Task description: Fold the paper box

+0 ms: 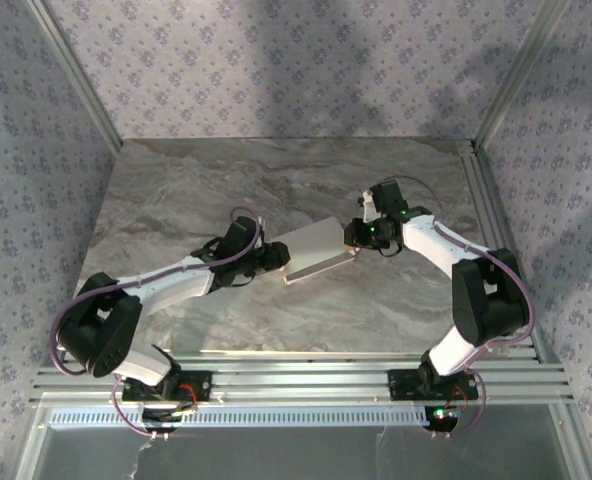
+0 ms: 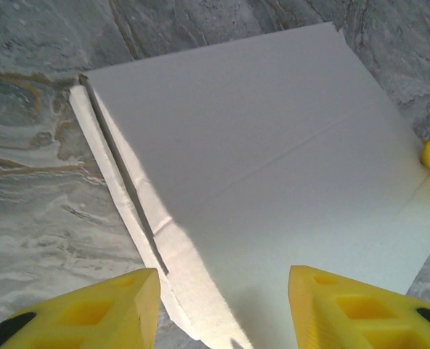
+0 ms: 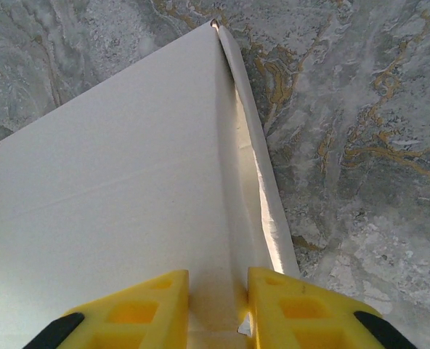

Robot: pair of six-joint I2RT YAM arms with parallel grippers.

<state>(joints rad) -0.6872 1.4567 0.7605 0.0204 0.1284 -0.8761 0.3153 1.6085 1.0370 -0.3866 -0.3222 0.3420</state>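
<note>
A: The left gripper [image 2: 222,291]?
B: Jaws apart, with the paper box [image 2: 258,160] just ahead.
A: The right gripper [image 3: 217,287]?
B: Narrowed around the opposite end. Can't tell if it's pinching. The box lies between them, long axis arm to arm.

The paper box [image 1: 316,255] is showing smooth matt white card; the bench [image 1: 276,180] is looking smooth, marble-patterned; the left end effector [image 2: 222,283] is showing yellow plastic.

right hand [image 3: 217,291]: contact with paper box [image 3: 113,203] unclear | its near edge cut off by frame
</note>
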